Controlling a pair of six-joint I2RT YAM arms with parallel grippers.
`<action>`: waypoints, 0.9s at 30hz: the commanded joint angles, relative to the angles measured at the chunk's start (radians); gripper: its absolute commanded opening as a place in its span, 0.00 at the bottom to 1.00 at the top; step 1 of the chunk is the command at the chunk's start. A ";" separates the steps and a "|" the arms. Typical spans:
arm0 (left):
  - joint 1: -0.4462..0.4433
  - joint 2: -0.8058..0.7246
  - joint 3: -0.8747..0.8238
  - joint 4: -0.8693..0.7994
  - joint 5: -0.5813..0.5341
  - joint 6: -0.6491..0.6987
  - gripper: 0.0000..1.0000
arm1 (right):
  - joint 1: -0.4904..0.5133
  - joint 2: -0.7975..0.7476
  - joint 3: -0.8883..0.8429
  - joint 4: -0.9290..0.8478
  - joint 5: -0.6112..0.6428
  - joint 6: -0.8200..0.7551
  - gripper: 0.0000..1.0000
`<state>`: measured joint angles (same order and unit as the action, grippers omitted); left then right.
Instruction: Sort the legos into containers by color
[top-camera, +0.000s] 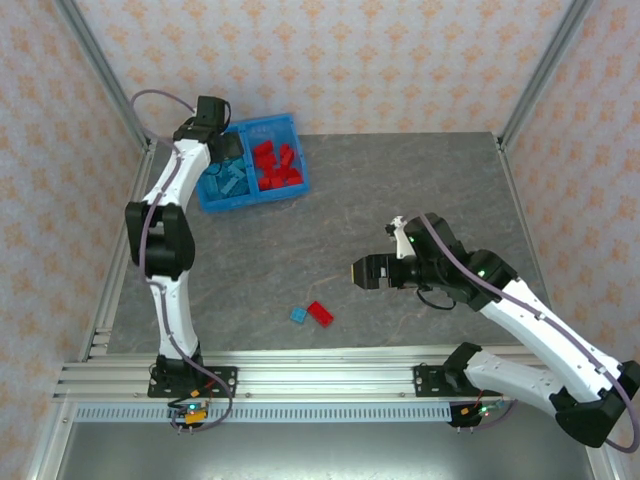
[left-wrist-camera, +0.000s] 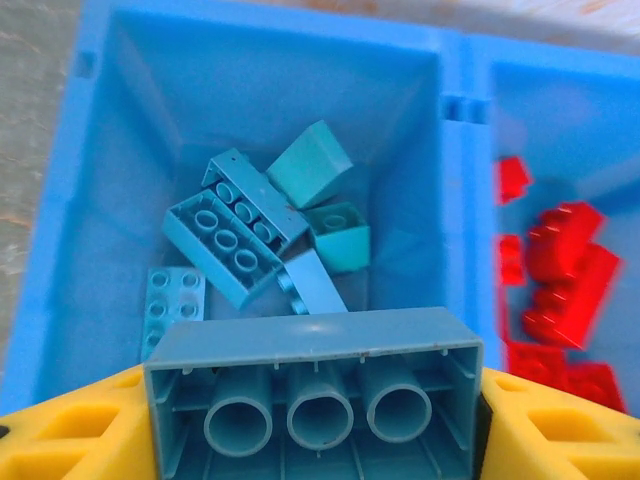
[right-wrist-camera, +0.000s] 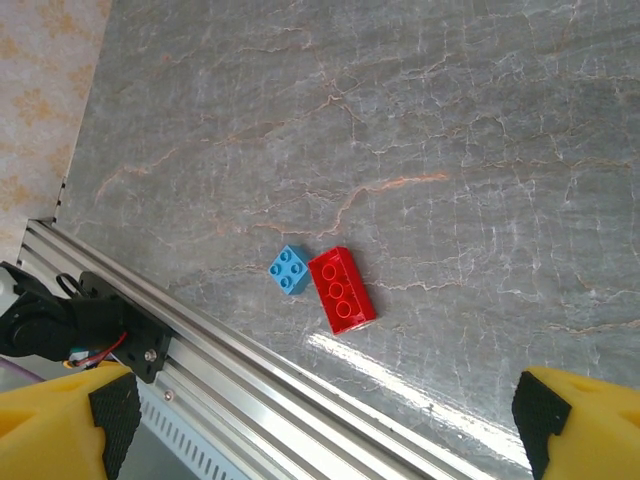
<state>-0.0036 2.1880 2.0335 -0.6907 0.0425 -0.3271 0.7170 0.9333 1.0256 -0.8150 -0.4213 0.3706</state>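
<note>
- Grey table (top-camera: 400, 200) is carrying the blue bin (top-camera: 268, 121) at 11 o'clock, light blue bricks (left-wrist-camera: 225, 240) in its left compartment, red bricks (top-camera: 275, 165) in its right
- Left gripper (left-wrist-camera: 315, 445) is clamping a long light blue brick (left-wrist-camera: 312, 350) over the left compartment
- Right gripper (right-wrist-camera: 328, 415) is hovering, fingers wide apart
- Red brick (right-wrist-camera: 342, 290) and small blue brick (right-wrist-camera: 288, 269) are lying side by side at 6 o'clock

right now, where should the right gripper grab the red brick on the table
Probably from straight above, pinching the red brick across its long sides near the end away from the small blue brick. It lies flat, hollow underside up, with the blue one close against its other end. The right gripper is open.
</note>
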 joint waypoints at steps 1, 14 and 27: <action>0.011 0.059 0.099 -0.118 0.033 -0.002 0.54 | -0.001 -0.022 0.042 -0.012 0.028 0.017 0.97; 0.013 -0.111 -0.137 0.044 0.094 -0.090 0.80 | -0.001 -0.002 0.045 0.014 0.025 0.021 0.97; -0.162 -0.768 -0.672 0.132 0.180 -0.055 0.80 | -0.001 0.039 0.022 0.073 0.045 0.005 0.97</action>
<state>-0.0776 1.5436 1.4502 -0.5545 0.2066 -0.4427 0.7170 0.9699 1.0431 -0.7849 -0.4110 0.3847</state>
